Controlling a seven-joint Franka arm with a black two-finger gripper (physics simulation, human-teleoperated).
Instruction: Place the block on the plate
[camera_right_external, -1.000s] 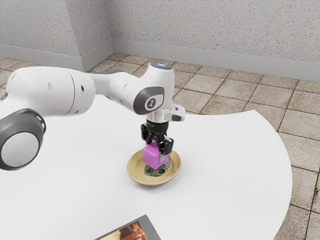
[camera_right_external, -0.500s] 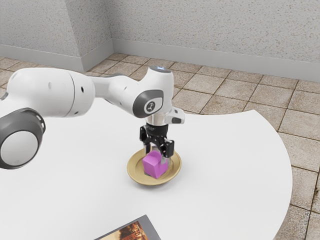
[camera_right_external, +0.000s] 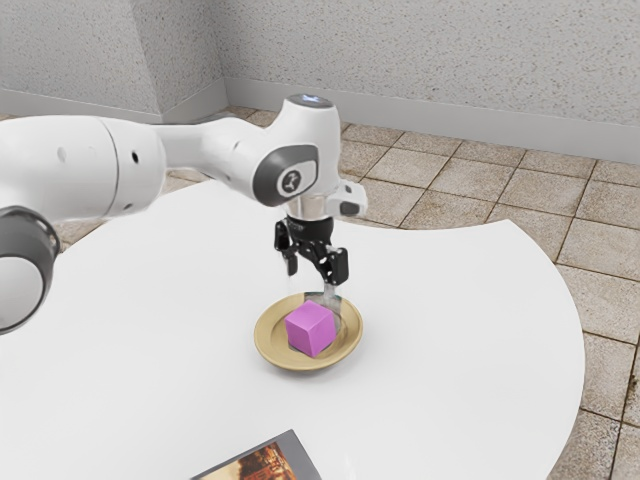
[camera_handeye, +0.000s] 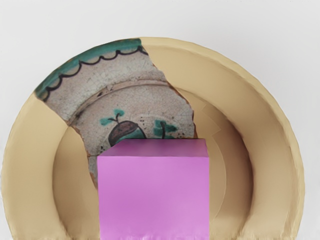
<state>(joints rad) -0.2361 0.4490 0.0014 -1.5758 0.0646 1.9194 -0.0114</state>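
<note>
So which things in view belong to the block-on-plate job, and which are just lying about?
Job:
- magenta block, on the plate
- tan plate with painted pottery-shard pattern
- gripper, open above the block

Lying about:
- dark-bordered picture, near the plate

White table is just the support.

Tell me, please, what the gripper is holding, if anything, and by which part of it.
Nothing is held: the gripper hangs open above the pink block, which rests on the plate.
</note>
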